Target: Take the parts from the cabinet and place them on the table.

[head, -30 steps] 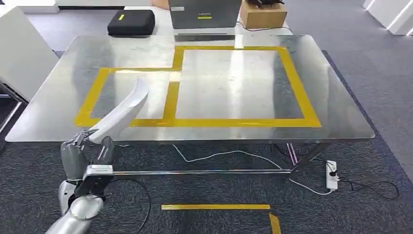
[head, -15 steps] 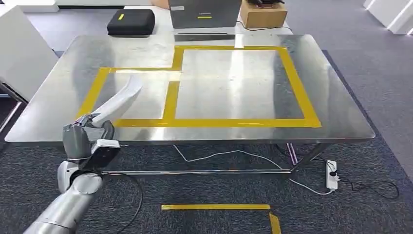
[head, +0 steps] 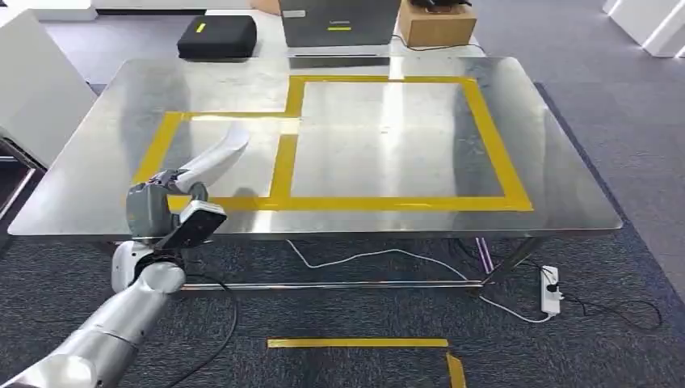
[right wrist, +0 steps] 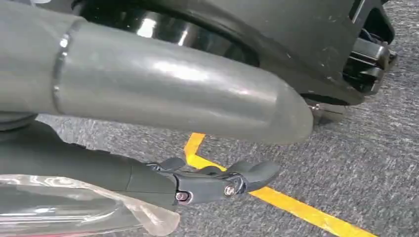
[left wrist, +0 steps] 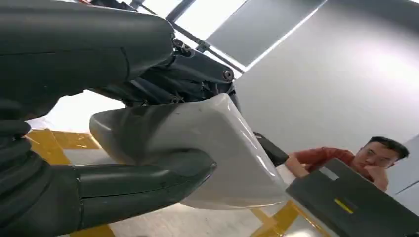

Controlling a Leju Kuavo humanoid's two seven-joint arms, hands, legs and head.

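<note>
L hand [head: 165,204] grips one end of white curved part [head: 214,158], held above table [head: 557,194] edge nr small yellow box; R hand [right wrist: 217,182] unclear. Risk: end-only grip lets part pivot, slip, land outside tape

A black zipped fabric case [head: 217,37] with a small yellow tag lies on a white table beyond the counter's far edge. Just beside it stands a grey open laptop [head: 340,22] with a yellow stripe, and next to that a brown cardboard box [head: 436,27]. A white power strip [head: 551,290] lies on the dark grey carpet [head: 614,121] under the near right corner, with white and black cables trailing from it. Yellow tape strips [head: 358,343] are stuck to the carpet in the foreground. A person in a red top [left wrist: 346,158] leans behind the grey laptop.
</note>
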